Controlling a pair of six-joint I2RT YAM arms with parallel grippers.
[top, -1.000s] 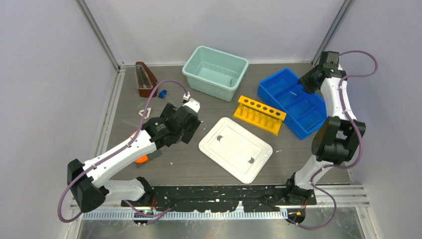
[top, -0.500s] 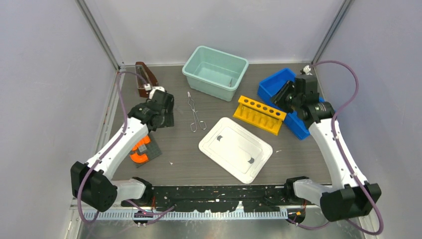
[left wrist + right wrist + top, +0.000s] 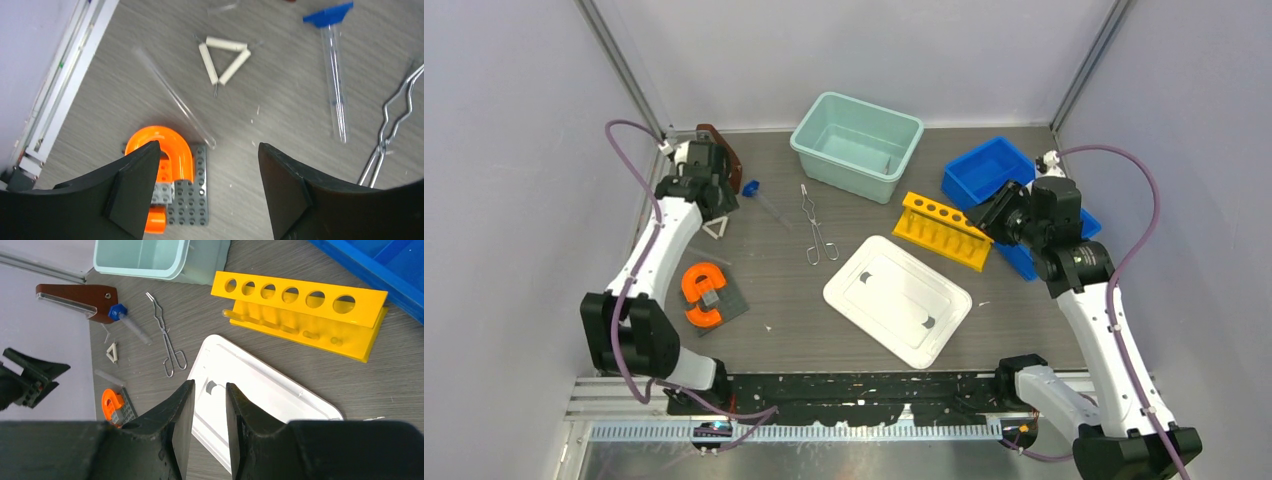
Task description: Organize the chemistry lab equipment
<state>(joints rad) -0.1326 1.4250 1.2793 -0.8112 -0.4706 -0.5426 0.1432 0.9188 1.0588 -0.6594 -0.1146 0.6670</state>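
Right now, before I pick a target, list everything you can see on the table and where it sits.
Bin: 1, mint green, far centre.
Divided tray: 1, blue, far right.
Tube rack: 1, yellow, beside the tray.
Lid: 1, white, centre.
Wire tongs: 1, silver, left of rack.
Capped tube: 1, clear with blue cap, left of tongs.
Glass rod: at least 1, clear, near left edge.
Triangle: 1, white, between rod and capped tube.
Horseshoe piece: 1, orange, on grey studded plate.
Wedge block: 1, brown, far left.
Left pincer: 1, black, open, beside wedge block.
Right pincer: 1, black, slightly open, by rack's right end.
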